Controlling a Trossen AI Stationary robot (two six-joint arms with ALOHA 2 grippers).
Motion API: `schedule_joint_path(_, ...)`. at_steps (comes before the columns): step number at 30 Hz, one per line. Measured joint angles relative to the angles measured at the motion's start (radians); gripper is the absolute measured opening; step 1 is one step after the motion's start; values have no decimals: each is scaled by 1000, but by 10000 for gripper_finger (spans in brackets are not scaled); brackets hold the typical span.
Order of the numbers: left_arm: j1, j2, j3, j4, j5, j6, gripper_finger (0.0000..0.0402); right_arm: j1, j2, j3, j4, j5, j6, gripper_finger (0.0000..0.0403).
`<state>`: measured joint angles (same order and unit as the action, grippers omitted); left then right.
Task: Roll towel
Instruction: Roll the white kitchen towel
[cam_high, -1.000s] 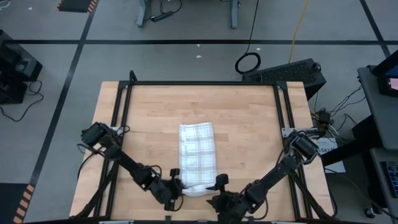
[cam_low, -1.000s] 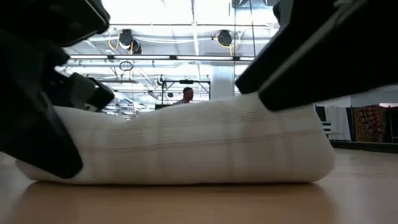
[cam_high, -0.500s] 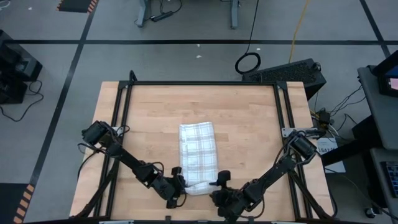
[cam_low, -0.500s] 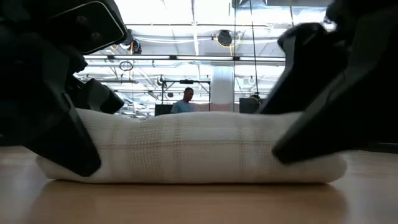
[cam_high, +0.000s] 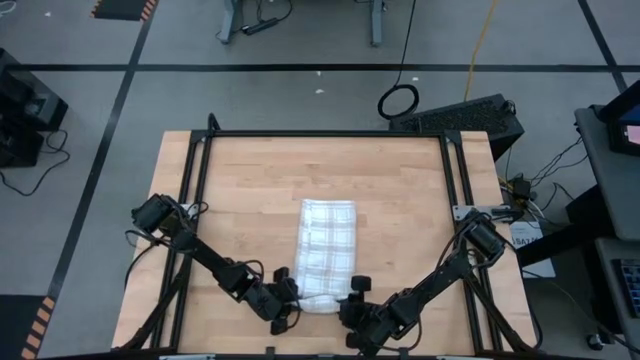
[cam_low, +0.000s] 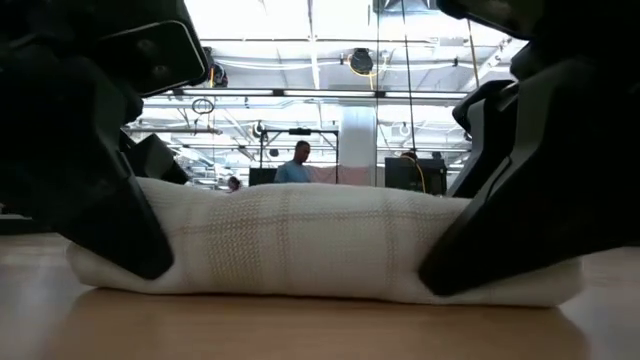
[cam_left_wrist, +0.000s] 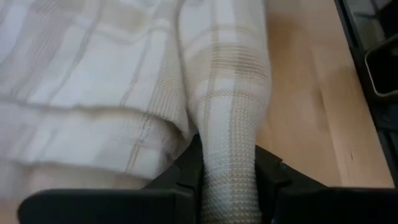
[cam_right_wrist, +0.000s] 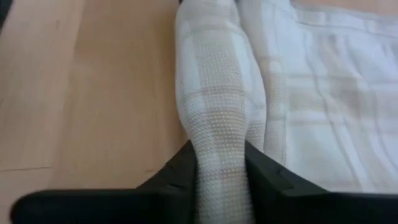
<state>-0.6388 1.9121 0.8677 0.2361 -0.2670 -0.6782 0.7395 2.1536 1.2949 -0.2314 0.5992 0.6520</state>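
Observation:
The towel (cam_high: 329, 245), white with a grey-tan plaid grid, lies as a long strip at the table's middle, running from far to near. Its near end is rolled into a thick roll (cam_low: 320, 245) that lies across the strip on the table. My left gripper (cam_high: 289, 293) is shut on the roll's left end. My right gripper (cam_high: 356, 291) is shut on its right end. The flat part (cam_left_wrist: 81, 81) spreads beyond the roll toward the far edge, also in the right wrist view (cam_right_wrist: 329, 106). My left gripper pinches the roll's left end (cam_left_wrist: 231, 163) between its two fingers (cam_left_wrist: 186, 169). The fingers come low from the table's near left and lie along the roll. The roll rests on the table. My right gripper pinches the roll's right end (cam_right_wrist: 221, 160) between its two fingers (cam_right_wrist: 264, 169). The fingers come low from the table's near right and lie along the roll. The roll rests on the table.
Bare wooden tabletop (cam_high: 240, 190) lies to the left, right and far side of the towel. A black frame (cam_high: 325, 134) runs round the table's edges. People show far back in the room (cam_low: 300, 160).
My left gripper has stayed shut on the roll's left end, and my right gripper has closed on its right end. My right gripper has come lower at the roll's right end. The flat strip's far end has slid toward the table's right, so the towel now lies slightly slanted.

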Motion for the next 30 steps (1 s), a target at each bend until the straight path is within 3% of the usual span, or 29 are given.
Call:
schedule_joint_path(5,0,-7,0,-5,-10,-76,80,-1,-22,-2,-19,-17,-7,54)
schedule_joint_path(13,-29,-50,-2,6,-65,-21,90,-23,-71,-4,-71,-131,26,56)
schedule_joint_path(17,-44,-65,-3,-22,-66,-1,139,-34,-77,-3,-82,-195,65,56)
schedule_joint_path(23,-78,-91,-4,-84,-153,16,228,-34,-77,-3,-87,-216,96,56)
schedule_joint_path(26,-112,-113,-4,-76,-247,76,259,-34,-77,-3,-87,-216,108,56)
schedule_joint_path(30,-173,-114,-4,94,-424,287,280,-34,-76,-3,-85,-216,130,57)
